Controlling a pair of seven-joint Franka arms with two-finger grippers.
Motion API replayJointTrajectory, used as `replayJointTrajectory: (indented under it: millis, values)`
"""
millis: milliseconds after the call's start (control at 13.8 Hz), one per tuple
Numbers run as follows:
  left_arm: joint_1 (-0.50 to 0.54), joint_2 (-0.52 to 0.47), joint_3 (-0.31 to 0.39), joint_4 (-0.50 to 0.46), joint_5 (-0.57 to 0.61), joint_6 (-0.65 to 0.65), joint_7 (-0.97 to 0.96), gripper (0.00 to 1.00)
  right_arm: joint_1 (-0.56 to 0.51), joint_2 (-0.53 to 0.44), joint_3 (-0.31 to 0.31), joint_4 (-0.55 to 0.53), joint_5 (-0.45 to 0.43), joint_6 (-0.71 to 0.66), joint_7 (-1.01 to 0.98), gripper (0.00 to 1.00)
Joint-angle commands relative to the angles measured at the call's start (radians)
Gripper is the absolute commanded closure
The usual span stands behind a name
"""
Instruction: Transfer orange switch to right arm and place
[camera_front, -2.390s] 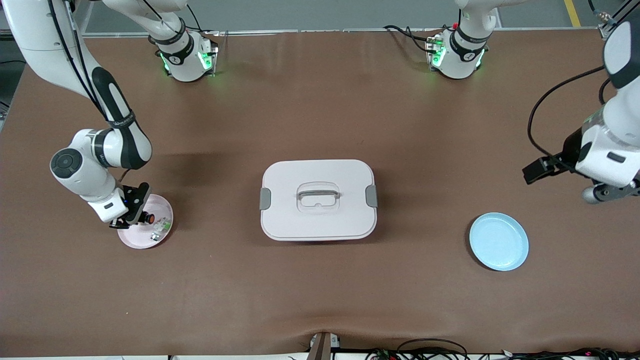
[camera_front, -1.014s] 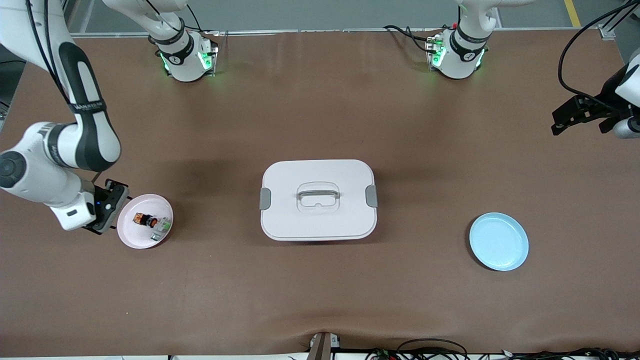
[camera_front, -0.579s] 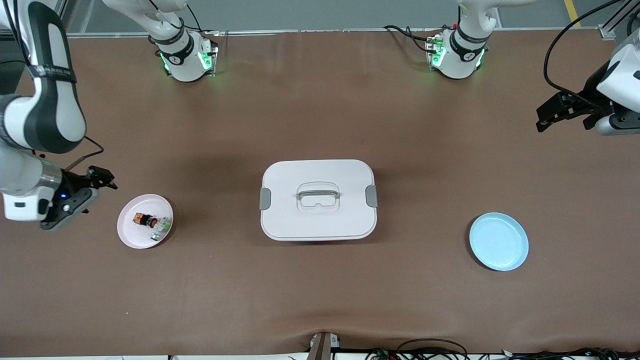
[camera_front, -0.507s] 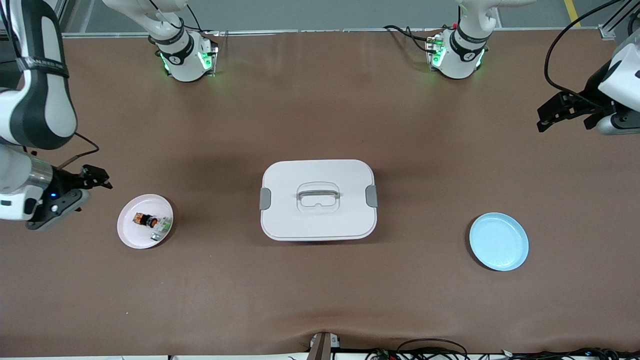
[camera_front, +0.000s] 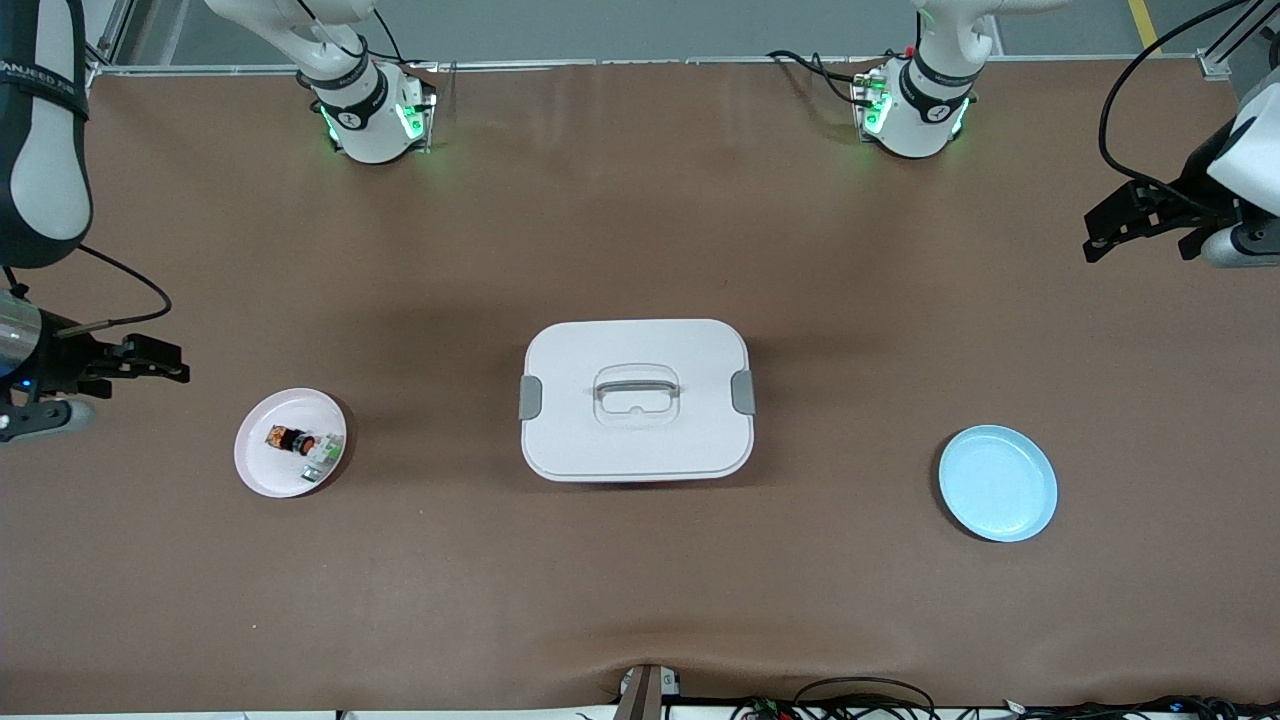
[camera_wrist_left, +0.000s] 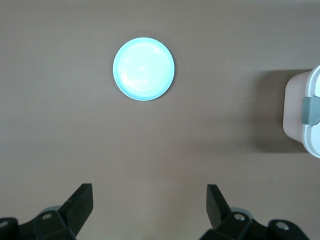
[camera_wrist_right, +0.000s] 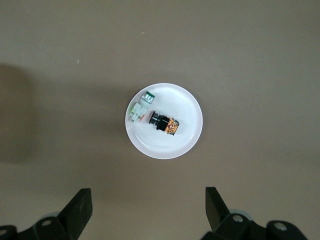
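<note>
Orange switch (camera_front: 289, 439) already lies on the pink plate (camera_front: 260, 470); both hands, left (camera_front: 1098, 232) at three o'clock, right (camera_front: 160, 363) at nine, hover spread and empty.

A brown table (camera_front: 640, 250) fills nearly the whole scene, evenly lit. Above its top edge runs a strip of grey floor (camera_front: 640, 25). Dark cables (camera_front: 860, 700) lie along its bottom edge.

Switch on a plate, box mid-table

The orange switch (camera_front: 288, 438) lies on the plate (camera_front: 262, 474) toward the right arm's end; the box (camera_front: 637, 440) sits mid-table.
</note>
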Motion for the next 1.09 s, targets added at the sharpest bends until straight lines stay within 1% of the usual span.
replayJointTrajectory:
  millis: [0,145,434,507,652,869,1014]
  values:
    - [0.006,-0.003,0.001,0.006,-0.011,-0.019,0.025,0.0,-0.003,0.006,0.014,0.078,-0.006,-0.041,0.152,0.0]
    - [0.006,-0.012,0.001,0.008,-0.013,-0.021,0.026,0.0,0.0,0.006,0.013,0.101,-0.006,-0.04,0.238,0.0]
    - [0.006,-0.017,-0.005,0.012,-0.013,-0.044,0.025,0.0,0.0,0.008,0.013,0.126,-0.001,-0.043,0.237,0.0]
    - [0.006,-0.017,-0.005,0.012,-0.013,-0.045,0.026,0.0,0.0,0.0,0.013,0.133,0.01,-0.066,0.238,0.0]
    - [0.006,-0.017,-0.008,0.014,-0.013,-0.048,0.026,0.0,-0.002,-0.026,0.017,0.14,0.011,-0.171,0.251,0.0]
    - [0.006,-0.018,-0.008,0.014,-0.013,-0.051,0.031,0.0,-0.003,-0.086,0.013,0.14,0.008,-0.193,0.234,0.0]
    - [0.006,-0.017,-0.008,0.018,-0.013,-0.067,0.032,0.0,-0.002,-0.094,0.013,0.141,0.003,-0.234,0.226,0.0]
